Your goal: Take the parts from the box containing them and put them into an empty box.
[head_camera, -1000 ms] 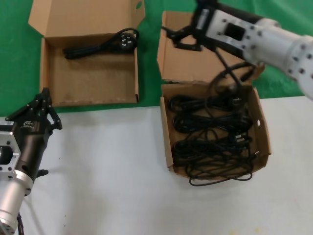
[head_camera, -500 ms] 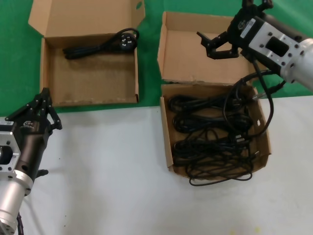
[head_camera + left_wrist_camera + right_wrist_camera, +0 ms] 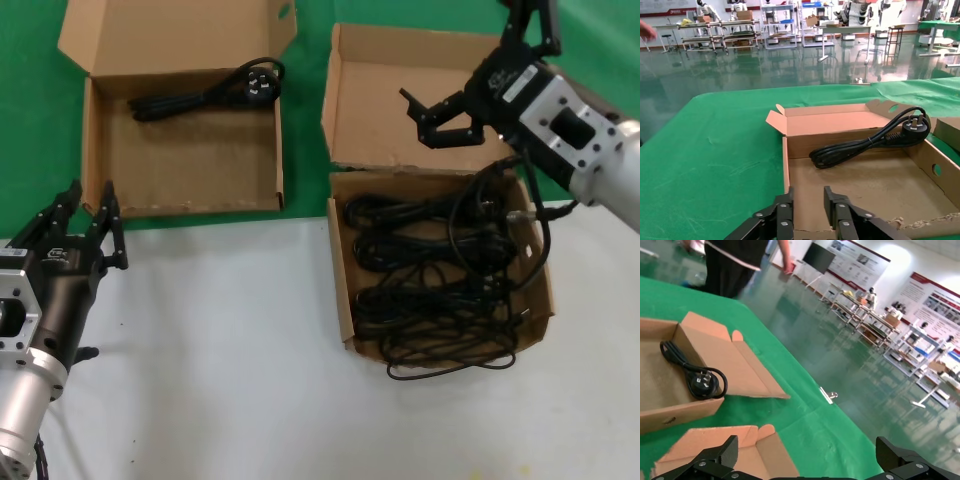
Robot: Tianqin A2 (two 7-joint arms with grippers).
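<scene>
The right pincer (image 3: pixel 440 115) hangs spread wide, holding nothing, over the lid of the full box (image 3: pixel 345 300) — cords (image 3: pixel 430 280) piled inside. Beside it, the wider box (image 3: pixel 95 150) holds one cord (image 3: pixel 205 92). The left pincer (image 3: pixel 75 225) waits nearby — fingers slightly apart.

Green cloth (image 3: pixel 30 130) over far table; white tabletop (image 3: pixel 220 380) near.

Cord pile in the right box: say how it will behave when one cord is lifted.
The cords look floppy: loops sag, one spilling past the box front. They overlap, so neighbours would likely drag along. Plugs probably swing. The open right gripper hovers above.
</scene>
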